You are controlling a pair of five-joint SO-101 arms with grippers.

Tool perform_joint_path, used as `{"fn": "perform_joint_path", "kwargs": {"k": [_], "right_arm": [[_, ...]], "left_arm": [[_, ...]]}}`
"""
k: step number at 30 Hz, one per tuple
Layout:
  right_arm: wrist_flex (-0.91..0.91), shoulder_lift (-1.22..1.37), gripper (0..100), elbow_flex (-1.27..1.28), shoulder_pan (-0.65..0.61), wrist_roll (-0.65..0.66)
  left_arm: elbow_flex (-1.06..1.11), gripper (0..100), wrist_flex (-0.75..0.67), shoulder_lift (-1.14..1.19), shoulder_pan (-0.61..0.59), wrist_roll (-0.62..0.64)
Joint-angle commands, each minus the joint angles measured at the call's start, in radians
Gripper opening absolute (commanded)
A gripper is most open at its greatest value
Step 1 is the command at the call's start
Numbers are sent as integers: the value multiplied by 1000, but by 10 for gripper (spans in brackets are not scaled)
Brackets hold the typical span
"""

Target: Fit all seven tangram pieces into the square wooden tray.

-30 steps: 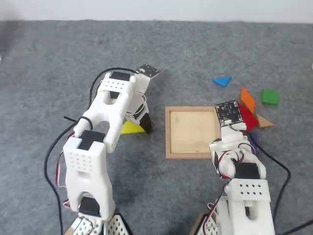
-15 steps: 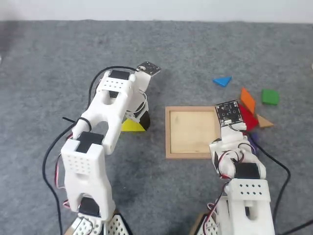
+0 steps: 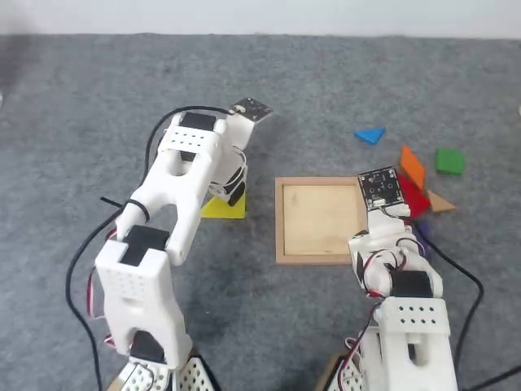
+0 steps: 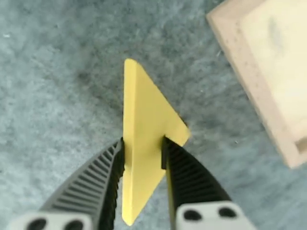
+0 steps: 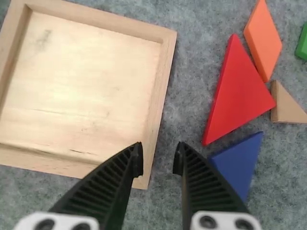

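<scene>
Your left gripper (image 4: pixel 142 141) was clamped on the yellow triangle (image 4: pixel 139 105); you probably needed it level, squared to a wooden tray (image 4: pixel 235 43) corner.

High camera is looking down from well above over the grey table (image 3: pixel 81 98). Each wrist camera is riding its arm, pointing down close at the surface. All three are catching the wooden tray (image 3: pixel 281 220).

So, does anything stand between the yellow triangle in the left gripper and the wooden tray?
Nothing visible does. The left gripper grips the yellow triangle, and just bare grey carpet lies between it and the nearest rim of the wooden tray.
</scene>
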Motion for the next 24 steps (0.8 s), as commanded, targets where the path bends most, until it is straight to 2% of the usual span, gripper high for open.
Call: {"fn": "perform_joint_path", "kwargs": {"k": [1, 7, 13, 16, 18, 21, 22, 24], "right_arm": [[-16, -24, 126, -11, 4, 18], [-16, -24, 126, -11, 4, 18], [-16, -24, 126, -12, 4, 18], [-16, -24, 126, -12, 5, 20], [-16, -24, 126, -12, 5, 20], [-16, -24, 126, -12, 5, 20], [-16, -24, 126, -12, 5, 20], [-16, -24, 126, -12, 5, 20]], "left_arm": [[15, 17, 34, 35, -6, -35], [7, 16, 89, 23, -6, -57], [5, 16, 181, -147, 61, -66], [18, 20, 181, -206, 64, -66], [19, 73, 150, -210, 28, -64], [36, 283, 61, -189, -37, -21], [41, 320, 46, -172, -44, -25], [45, 317, 32, -127, -46, -23]]}}
